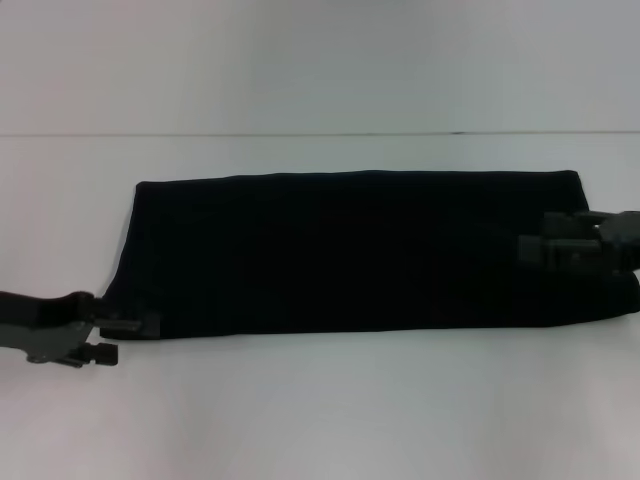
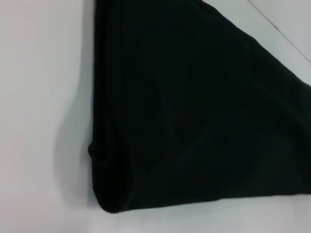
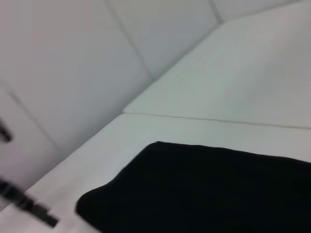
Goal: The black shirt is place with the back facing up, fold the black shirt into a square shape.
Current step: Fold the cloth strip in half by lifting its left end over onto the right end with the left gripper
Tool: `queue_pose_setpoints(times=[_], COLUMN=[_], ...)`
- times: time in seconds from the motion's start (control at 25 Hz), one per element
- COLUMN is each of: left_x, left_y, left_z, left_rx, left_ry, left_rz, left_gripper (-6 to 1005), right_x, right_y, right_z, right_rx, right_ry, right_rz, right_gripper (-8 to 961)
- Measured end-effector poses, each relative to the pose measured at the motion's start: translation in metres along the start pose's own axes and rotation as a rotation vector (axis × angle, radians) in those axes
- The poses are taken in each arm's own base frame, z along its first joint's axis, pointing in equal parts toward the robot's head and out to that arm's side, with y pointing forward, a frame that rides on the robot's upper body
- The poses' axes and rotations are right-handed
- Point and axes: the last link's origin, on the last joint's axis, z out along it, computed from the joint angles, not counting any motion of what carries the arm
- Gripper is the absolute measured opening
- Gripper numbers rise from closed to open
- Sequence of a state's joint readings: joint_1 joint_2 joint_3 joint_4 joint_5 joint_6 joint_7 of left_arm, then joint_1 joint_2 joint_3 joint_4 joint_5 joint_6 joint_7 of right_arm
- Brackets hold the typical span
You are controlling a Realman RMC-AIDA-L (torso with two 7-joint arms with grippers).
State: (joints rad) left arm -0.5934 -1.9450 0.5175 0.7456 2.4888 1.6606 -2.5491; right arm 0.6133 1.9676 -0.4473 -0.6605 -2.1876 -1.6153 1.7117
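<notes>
The black shirt [image 1: 350, 250] lies on the white table as a long folded band running left to right. My left gripper [image 1: 135, 338] sits at the band's near left corner, open, one finger above the cloth edge and the other just off it above the table. That rounded folded corner of the shirt [image 2: 194, 121] fills the left wrist view. My right gripper [image 1: 530, 250] hovers over the band's right end. In the right wrist view the shirt [image 3: 209, 189] shows as one dark end, seen from above.
The white table [image 1: 320, 410] reaches out in front of and behind the shirt. The tabletop continues beyond a seam behind the shirt. The band's right end lies close to the head view's right border.
</notes>
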Motion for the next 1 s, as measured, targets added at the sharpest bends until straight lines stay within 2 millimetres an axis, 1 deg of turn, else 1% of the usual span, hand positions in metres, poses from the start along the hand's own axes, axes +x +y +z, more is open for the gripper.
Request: queue_pose_setpoints(times=[0.12, 0.2, 0.52, 0.72, 1.0], left_x=[0.002, 0.003, 0.001, 0.005, 0.009], left_y=[0.000, 0.000, -0.005, -0.006, -0.010], left_z=[0.009, 0.015, 0.026, 0.024, 0.022], left_rx=[-0.002, 0.001, 0.001, 0.005, 0.022], left_ry=[0.006, 0.009, 0.017, 0.031, 0.065], left_rz=[-0.056, -0.095, -0.256, -0.294, -0.350], left_gripper=[905, 905, 906, 907, 906], right_x=[-0.003, -0.006, -0.016, -0.022, -0.024], right_y=[0.010, 0.013, 0.011, 0.010, 0.011], right_z=[0.001, 0.002, -0.001, -0.003, -0.002], right_rx=[-0.072, -0.093, -0.086, -0.074, -0.074], right_ry=[0.007, 0.008, 0.007, 0.005, 0.000], right_rz=[-0.063, -0.081, -0.109, -0.129, -0.131], right_gripper=[917, 928, 930, 930, 930])
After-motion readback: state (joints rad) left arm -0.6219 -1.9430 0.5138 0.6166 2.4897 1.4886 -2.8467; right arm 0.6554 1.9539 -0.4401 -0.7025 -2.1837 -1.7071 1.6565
